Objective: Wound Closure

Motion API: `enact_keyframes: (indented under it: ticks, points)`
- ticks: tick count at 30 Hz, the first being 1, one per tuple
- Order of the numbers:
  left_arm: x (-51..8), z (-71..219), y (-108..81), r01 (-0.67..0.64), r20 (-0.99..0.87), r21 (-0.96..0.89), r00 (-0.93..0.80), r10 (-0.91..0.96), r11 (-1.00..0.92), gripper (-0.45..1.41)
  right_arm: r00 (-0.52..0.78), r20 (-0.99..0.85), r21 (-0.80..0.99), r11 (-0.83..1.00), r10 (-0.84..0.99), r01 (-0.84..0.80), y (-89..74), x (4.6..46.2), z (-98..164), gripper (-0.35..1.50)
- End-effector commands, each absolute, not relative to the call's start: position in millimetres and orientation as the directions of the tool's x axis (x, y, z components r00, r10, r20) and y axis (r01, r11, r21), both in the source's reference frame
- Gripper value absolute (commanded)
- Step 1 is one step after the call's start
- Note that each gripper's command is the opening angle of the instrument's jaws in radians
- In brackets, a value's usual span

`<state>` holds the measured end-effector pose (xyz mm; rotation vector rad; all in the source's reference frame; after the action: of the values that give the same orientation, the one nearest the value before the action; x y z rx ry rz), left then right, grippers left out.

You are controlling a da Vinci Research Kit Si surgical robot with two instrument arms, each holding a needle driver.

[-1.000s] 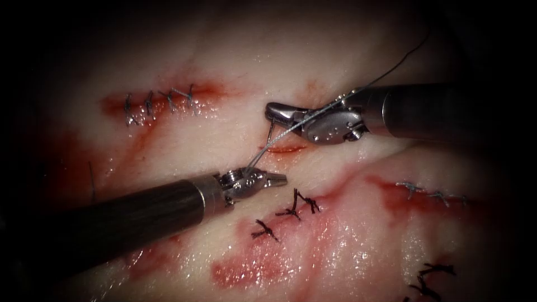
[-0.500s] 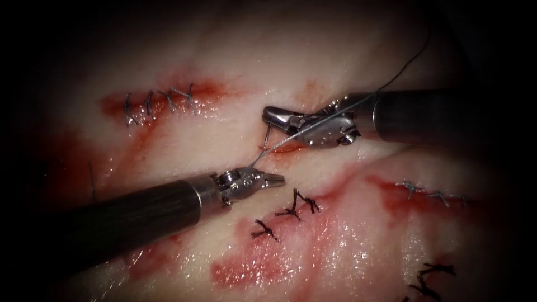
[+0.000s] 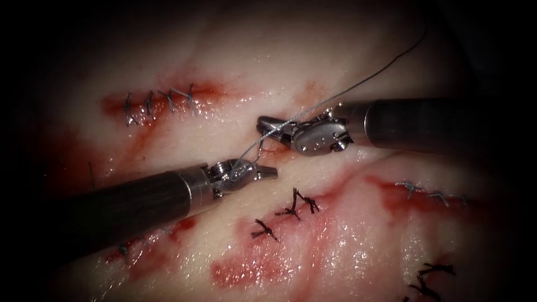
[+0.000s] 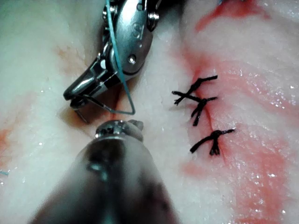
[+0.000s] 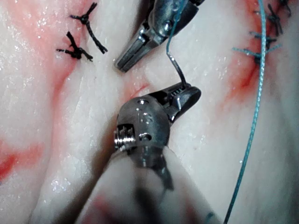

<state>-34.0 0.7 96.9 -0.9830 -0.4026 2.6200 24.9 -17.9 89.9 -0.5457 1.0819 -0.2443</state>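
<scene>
Needle (image 5: 174,65) is in my right tool (image 3: 265,126): the jaws are clamped on it near one end, just above the small open cut (image 3: 275,150) in the tissue (image 3: 335,50). The right wrist view shows it best, a thin dark curve rising from the jaws toward my left tool (image 3: 268,172) and looking clear of the tissue. In the endoscope view it's too thin to follow. The left wrist view adds a short end poking out past the jaws over the cut. My left tool sits just below-left of the cut with its jaws closed and nothing visible between the tips. Thread (image 3: 363,84) lies across the base of those jaws, then runs up over the right tool and away up-right of the cut. Can't tell if it's pinched there. Black stitches (image 3: 296,207) lie below the cut.
</scene>
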Motion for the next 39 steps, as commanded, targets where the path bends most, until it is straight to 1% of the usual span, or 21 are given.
enact_keyframes:
  ticks: [1, 7, 12, 20, 22, 24, 27, 29, 30, 31, 36, 39]
  points:
    - [-34.5, 97.7, 1.2, -0.200, -0.582, -0.353, -0.718, 0.382, -0.914, -0.45, 0.464, -0.775, -0.513, 0.856, -0.429, -0.067, -17.7, 25.6, 91.2, -0.35]
    - [-34.0, 98.3, 1.3, -0.207, -0.580, -0.340, -0.721, 0.378, -0.917, -0.45, 0.471, -0.783, -0.481, 0.876, -0.406, -0.045, -18.0, 25.3, 91.9, -0.35]
    - [-33.4, 99.2, 1.5, -0.223, -0.578, -0.317, -0.725, 0.374, -0.922, -0.45, 0.475, -0.786, -0.469, 0.882, -0.395, -0.042, -18.3, 23.8, 92.1, -0.35]
    - [-33.5, 101.4, 1.4, -0.234, -0.563, -0.293, -0.742, 0.365, -0.927, -0.45, 0.480, -0.824, -0.392, 0.915, -0.302, -0.097, -17.3, 23.6, 92.3, -0.35]
    - [-33.6, 102.4, 1.0, -0.230, -0.552, -0.283, -0.755, 0.354, -0.931, -0.45, 0.480, -0.841, -0.347, 0.930, -0.251, -0.123, -16.9, 23.8, 91.9, -0.35]
    - [-33.7, 102.9, 0.8, -0.230, -0.548, -0.278, -0.759, 0.351, -0.933, -0.45, 0.476, -0.847, -0.336, 0.932, -0.237, -0.134, -16.7, 23.8, 91.7, -0.35]
    - [-33.5, 104.8, -0.5, -0.197, -0.501, -0.283, -0.804, 0.320, -0.939, -0.45, 0.451, -0.884, -0.236, 0.950, -0.121, -0.207, -15.3, 23.9, 90.6, -0.35]
    - [-33.2, 105.1, -0.8, -0.184, -0.484, -0.287, -0.819, 0.308, -0.940, -0.45, 0.446, -0.891, -0.197, 0.953, -0.077, -0.229, -15.0, 24.0, 90.5, -0.35]
    - [-33.2, 105.1, -0.8, -0.184, -0.484, -0.287, -0.819, 0.308, -0.940, -0.45, 0.446, -0.891, -0.197, 0.953, -0.077, -0.229, -15.0, 24.0, 90.5, -0.35]
    - [-32.9, 105.2, -0.9, -0.178, -0.480, -0.288, -0.824, 0.302, -0.941, -0.45, 0.435, -0.900, -0.144, 0.956, -0.019, -0.255, -14.7, 23.9, 90.6, -0.35]
    - [-32.2, 105.2, -1.0, -0.159, -0.457, -0.297, -0.842, 0.287, -0.941, -0.45, 0.404, -0.913, -0.076, 0.947, 0.059, -0.311, -14.0, 23.8, 90.5, -0.35]
    - [-32.1, 105.3, -1.2, -0.155, -0.460, -0.302, -0.841, 0.286, -0.941, -0.45, 0.376, -0.916, 0.003, 0.937, 0.143, -0.350, -13.2, 23.9, 89.9, -0.35]
